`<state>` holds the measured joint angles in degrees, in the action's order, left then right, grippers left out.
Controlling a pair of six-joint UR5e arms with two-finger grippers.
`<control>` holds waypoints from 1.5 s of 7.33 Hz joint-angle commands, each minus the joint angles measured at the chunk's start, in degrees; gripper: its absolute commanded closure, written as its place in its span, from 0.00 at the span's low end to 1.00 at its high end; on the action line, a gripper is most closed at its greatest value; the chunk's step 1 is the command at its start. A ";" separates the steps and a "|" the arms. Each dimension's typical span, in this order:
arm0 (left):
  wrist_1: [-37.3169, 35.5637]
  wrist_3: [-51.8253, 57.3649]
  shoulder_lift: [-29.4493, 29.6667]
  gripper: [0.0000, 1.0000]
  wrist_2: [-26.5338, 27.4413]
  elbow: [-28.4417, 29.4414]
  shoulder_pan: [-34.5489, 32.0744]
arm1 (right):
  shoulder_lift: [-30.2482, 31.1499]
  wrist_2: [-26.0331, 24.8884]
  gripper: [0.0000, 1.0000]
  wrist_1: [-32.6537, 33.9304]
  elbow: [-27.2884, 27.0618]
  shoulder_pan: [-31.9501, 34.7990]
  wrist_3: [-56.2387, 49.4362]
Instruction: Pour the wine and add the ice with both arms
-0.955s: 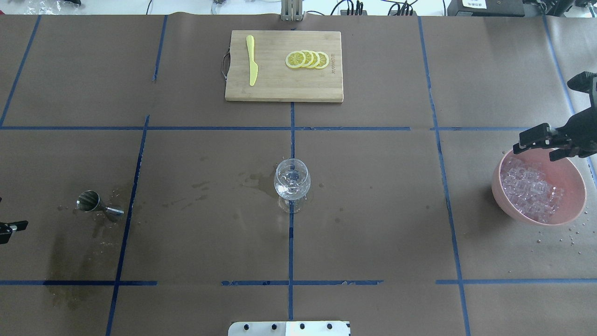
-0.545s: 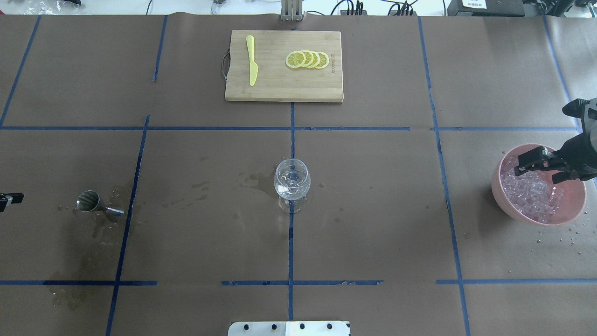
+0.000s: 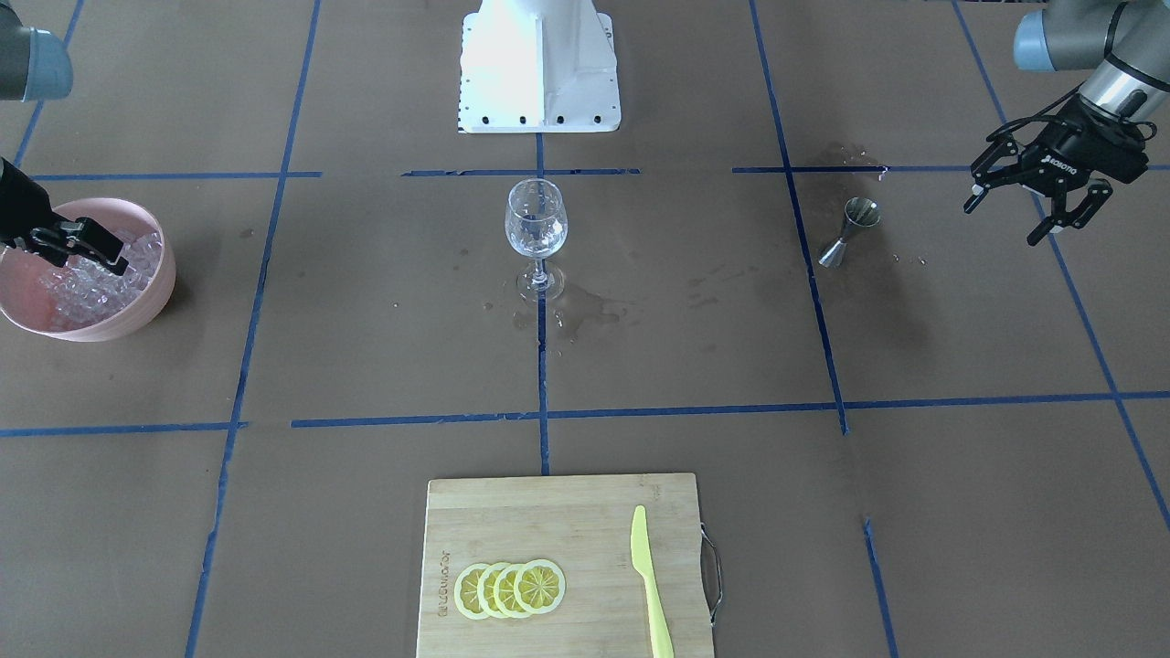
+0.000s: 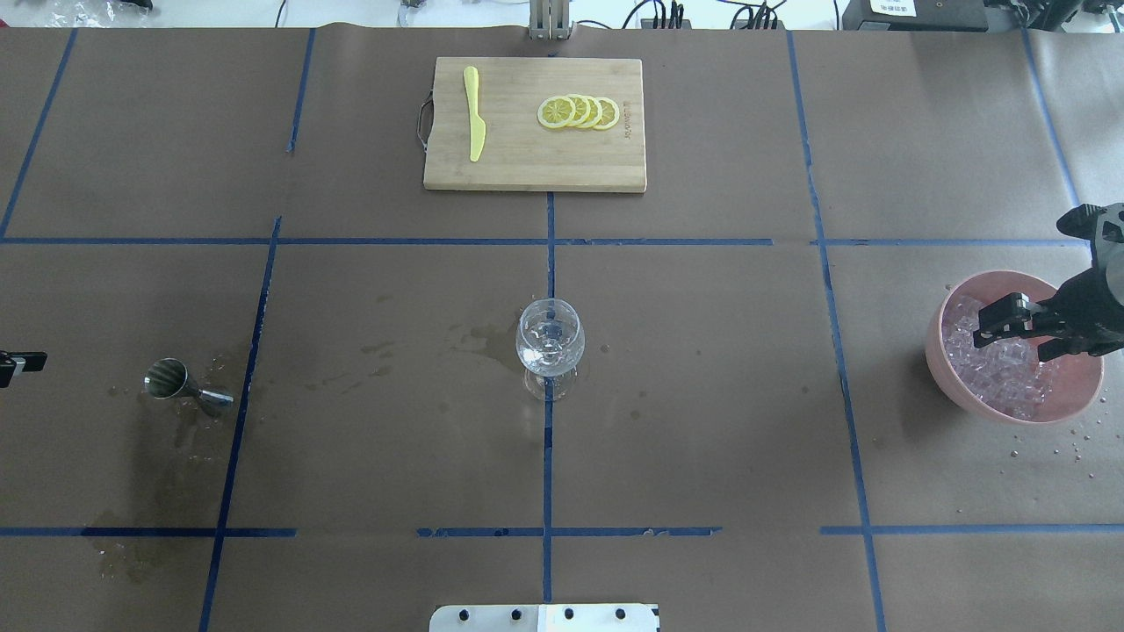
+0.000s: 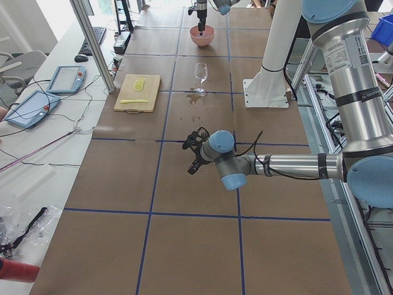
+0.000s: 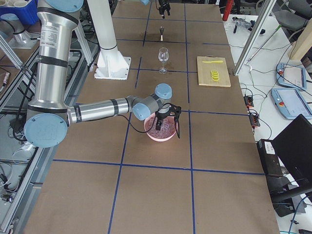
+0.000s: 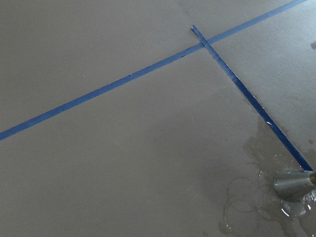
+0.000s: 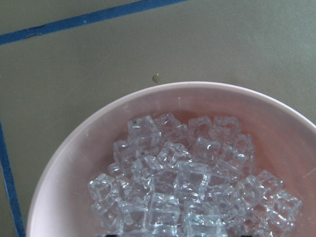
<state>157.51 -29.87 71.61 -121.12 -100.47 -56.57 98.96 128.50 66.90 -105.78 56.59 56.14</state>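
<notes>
- L arm [image 5: 288, 165]: little can go wrong here, but a swing could bump the cup next to it. It reaches out low and flat at the far L side of the tabletop [image 4: 702, 395]. L fingers [image 3: 1065, 217] are apart, tips down, holding nothing.
- Cup [image 4: 180, 384]: small metal one, standing upright in a wet patch. It's near the L fingers, not touching. It could tip if hit.
- Glass [image 4: 550, 338]: thin stem, so a knock could tip it & spill. It stands in the middle w/ wet spots by its foot. Wine: so little & so clear I can't tell for sure. It looks like a bit sits in the glass bottom.
- Bowl [image 4: 953, 386]: pink, on the R side, full of ice [image 4: 1001, 377]. A hard push down could shove it or flick cubes out.
- R arm [image 6: 97, 111]: ice is wet & slippy, so a cube may pop out on the squeeze or drop on the way to the glass. The arm is stretched out, wrist bent down. R fingers [image 4: 1001, 316] are apart, tips at the ice pile, nothing pinched yet.
</notes>
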 commanded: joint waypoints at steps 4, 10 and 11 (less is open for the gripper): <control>-0.27 0.07 0.20 0.01 -1.05 -0.17 -1.70 | 1.14 -1.49 1.00 0.16 0.13 -0.16 0.55; -17.42 8.37 9.56 0.01 -3.16 1.85 -10.56 | -2.69 -1.32 1.00 0.42 -12.60 6.34 2.72; -26.72 13.21 14.73 0.01 -3.16 2.03 -13.28 | -7.16 -1.75 1.00 0.59 -12.52 5.47 10.57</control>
<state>141.57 -22.60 80.49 -124.27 -98.77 -66.82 96.67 127.09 67.23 -117.36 62.33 59.80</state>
